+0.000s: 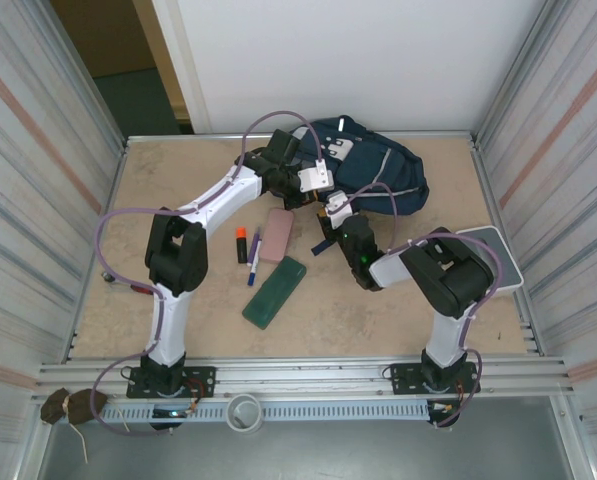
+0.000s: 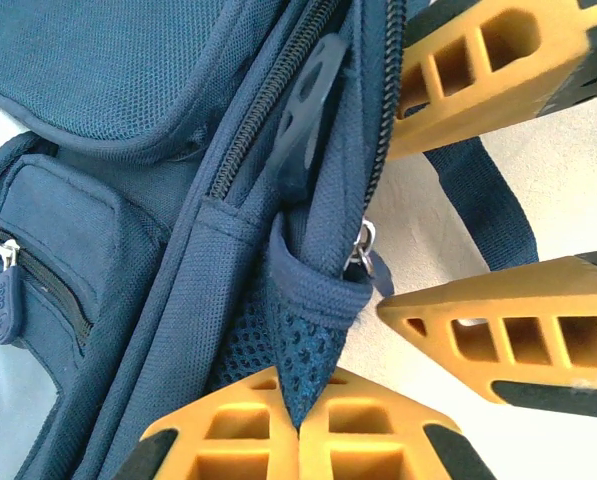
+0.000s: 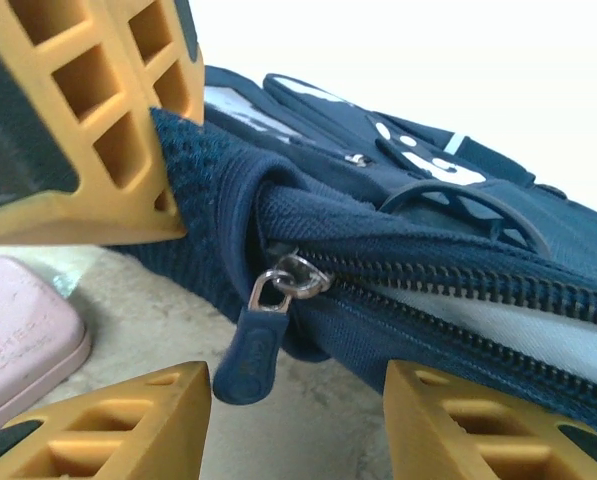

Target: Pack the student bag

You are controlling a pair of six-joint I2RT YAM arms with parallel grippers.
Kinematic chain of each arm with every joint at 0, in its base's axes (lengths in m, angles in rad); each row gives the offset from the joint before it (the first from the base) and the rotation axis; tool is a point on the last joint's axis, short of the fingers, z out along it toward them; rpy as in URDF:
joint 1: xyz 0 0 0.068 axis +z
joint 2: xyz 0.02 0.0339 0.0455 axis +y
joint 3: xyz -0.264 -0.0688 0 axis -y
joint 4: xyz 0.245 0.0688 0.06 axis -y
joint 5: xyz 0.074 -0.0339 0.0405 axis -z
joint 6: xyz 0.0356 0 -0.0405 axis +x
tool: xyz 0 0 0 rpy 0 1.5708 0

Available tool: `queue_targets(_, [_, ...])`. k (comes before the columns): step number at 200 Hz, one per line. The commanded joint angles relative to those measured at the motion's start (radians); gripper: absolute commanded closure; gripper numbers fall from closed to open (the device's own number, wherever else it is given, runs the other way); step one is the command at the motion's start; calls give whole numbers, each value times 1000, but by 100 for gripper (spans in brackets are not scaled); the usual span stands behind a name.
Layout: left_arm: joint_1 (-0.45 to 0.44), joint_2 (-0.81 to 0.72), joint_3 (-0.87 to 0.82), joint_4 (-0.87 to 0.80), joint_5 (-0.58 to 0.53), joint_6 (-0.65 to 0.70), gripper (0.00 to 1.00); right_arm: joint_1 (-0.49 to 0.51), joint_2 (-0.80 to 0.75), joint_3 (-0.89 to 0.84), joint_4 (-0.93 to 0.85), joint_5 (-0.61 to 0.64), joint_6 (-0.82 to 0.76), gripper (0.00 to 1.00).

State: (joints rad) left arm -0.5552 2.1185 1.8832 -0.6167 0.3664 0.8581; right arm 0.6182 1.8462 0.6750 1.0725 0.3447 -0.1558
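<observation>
The student bag (image 1: 378, 170) is laid flat at the far side of the tabletop (image 1: 398, 320), close to the back wall, with its zipper edge turned toward the arms. The left pincer (image 2: 300, 405) is clamped tight on the mesh pocket corner (image 2: 303, 340) at the bag's edge. That's judged to be an anchor grip: the fabric gets pinned so the zipper can be pulled against something instead of the whole bag being dragged along.

The right pincer (image 3: 298, 390) is parted, nothing gripped, and the zipper pull (image 3: 248, 355) is dangling in the gap between its fingers, apparently untouched. The main zipper looks open, but opening the bag is still taken to be the step in hand, with packing proper not yet started.

A pink case (image 1: 275, 233), orange highlighter (image 1: 242, 243), pen (image 1: 253, 262) and flat dark notebook (image 1: 275, 292) are laid just beside the bag on its near side, probably so they're within easy reach once packing starts.

As for writing: something faint is pressed into the pink case, and tiny lettering is seen on a second zipper pull (image 2: 3, 295), but neither can be read. Nothing legible is found on the white patch (image 1: 340, 148) either
</observation>
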Motion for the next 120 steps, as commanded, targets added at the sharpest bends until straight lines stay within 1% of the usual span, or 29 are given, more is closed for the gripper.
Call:
queue_targets(1, [-16,-86,50,-34,110,-22,100,12,20,46,82,33,-31,52])
queue_targets(33, [-20,-84,50,-35,105,-22,100,19,24,70,91,39,-42,53])
queue_targets(54, [-20,-83,49,-35,101,-19,100,19,21,74,98,42,-44,58])
queue_targets(85, [-21,-78,49,-37,91,-18,100,21,-3,66,97,39,-42,69])
queue_targets(120, [-22,-77,49,-38,83,-13,100,18,-16,49,81,49,-45,87])
